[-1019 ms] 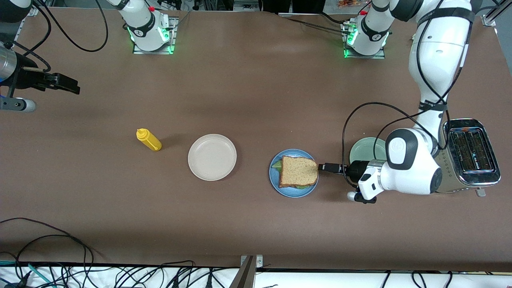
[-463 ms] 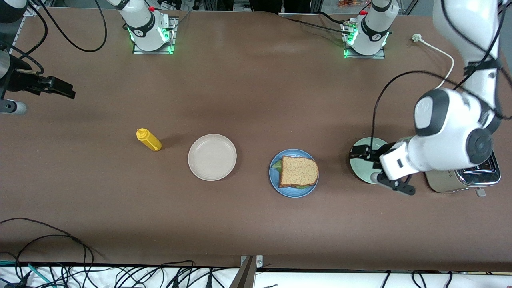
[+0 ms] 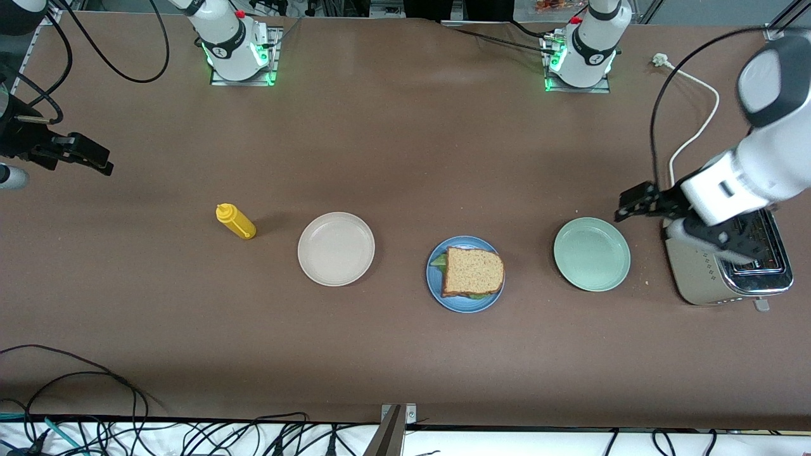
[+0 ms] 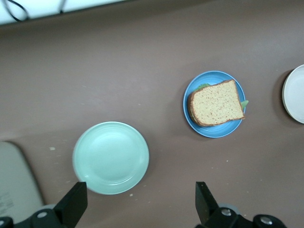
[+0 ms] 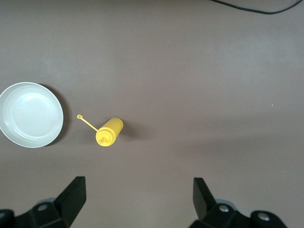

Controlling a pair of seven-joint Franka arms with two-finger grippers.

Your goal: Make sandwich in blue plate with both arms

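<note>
Pulling back from the sandwich (image 3: pixel 472 272) on the blue plate (image 3: pixel 464 304), the left pincer (image 3: pixel 635 202) hangs open and empty above the desk (image 3: pixel 405 158) beside the toaster (image 3: pixel 728 278); the right pincer (image 3: pixel 95 161) waits open at the desk's edge; assembly looks finished.

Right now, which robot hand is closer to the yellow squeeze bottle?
The right. The right gripper hangs open above bare table at its own arm's end, with the yellow bottle nearby. The left gripper, also open, hangs between the mint-green plate and the toaster.

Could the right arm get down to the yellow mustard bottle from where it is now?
Probably yes. The right gripper hangs open over bare table toward the right arm's end, and the mustard bottle stands alone beside the cream plate, with nothing between them.
</note>
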